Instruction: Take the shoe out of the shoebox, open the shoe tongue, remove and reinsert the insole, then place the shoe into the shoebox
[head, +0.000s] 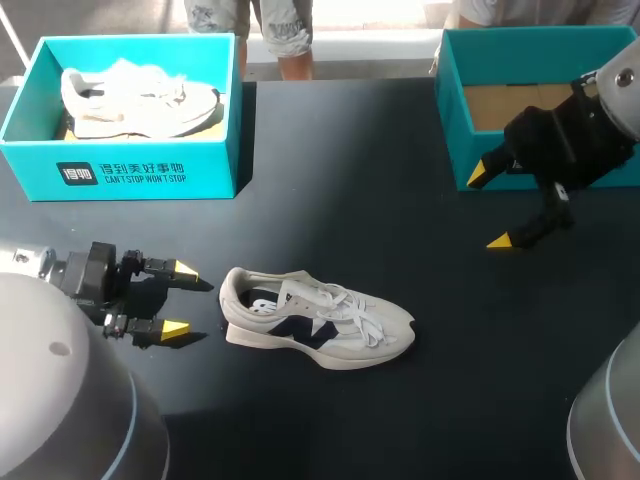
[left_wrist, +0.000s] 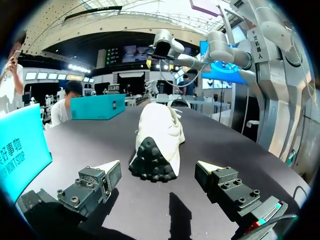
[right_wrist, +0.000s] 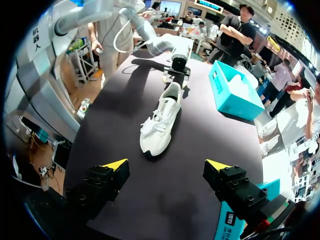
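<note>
A dark, matte table (head: 400, 190) carries everything. At its far left corner stands an open-topped teal box (head: 130, 178) with black print on its near wall. Inside lies a cream sneaker (head: 140, 100), its heel toward the table's left edge, its toe toward the box's right wall.

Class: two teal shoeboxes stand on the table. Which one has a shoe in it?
The shoebox on my left, with black print on its front wall: a cream shoe lies inside. The right shoebox shows only its bare brown floor.
</note>
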